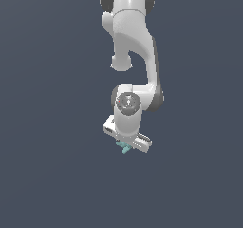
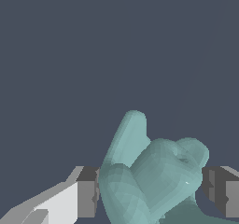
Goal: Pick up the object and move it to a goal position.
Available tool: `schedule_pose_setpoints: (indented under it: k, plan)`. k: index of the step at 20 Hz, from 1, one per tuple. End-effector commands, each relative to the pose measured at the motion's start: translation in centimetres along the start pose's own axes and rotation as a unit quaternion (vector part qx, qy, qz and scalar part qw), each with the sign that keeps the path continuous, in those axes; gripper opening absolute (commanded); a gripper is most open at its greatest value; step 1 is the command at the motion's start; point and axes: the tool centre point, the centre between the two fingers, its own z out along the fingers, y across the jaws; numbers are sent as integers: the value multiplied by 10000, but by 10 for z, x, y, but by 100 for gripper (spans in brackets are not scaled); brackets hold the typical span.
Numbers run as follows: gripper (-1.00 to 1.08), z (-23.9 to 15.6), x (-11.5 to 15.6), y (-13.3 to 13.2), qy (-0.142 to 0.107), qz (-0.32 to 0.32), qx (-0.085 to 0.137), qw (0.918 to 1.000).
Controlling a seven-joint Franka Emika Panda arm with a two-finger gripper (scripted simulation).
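Teal object (image 2: 154, 176) matt, faceted; hand (image 1: 127, 145) glossy white

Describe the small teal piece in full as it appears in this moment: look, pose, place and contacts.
The teal piece is a pale cyan, matte, faceted lump with rounded prongs, one longer than the others. It sits between the fingers of the gripper, which press its two sides. In the exterior view it looks tiny, poking out beneath the white hand.

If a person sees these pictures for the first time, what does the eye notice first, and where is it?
First the white arm, hanging down the middle of the exterior view against a plain dark background. At its lower end, the gripper has a tiny teal object between its fingers. In the wrist view the lumpy object fills the space between the two fingers, one prong sticking out.
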Motion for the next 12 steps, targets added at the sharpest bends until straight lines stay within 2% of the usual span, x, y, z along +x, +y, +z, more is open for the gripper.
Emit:
schedule_pose_setpoints:
  k: [1,8,12]
  plan:
    - [-100,-5,-15,-27,1,2,0,10000]
    - [-100,-19,-53,-100,1,2,0,10000]
    - [-100,-25,-68,-132,1,2,0,10000]
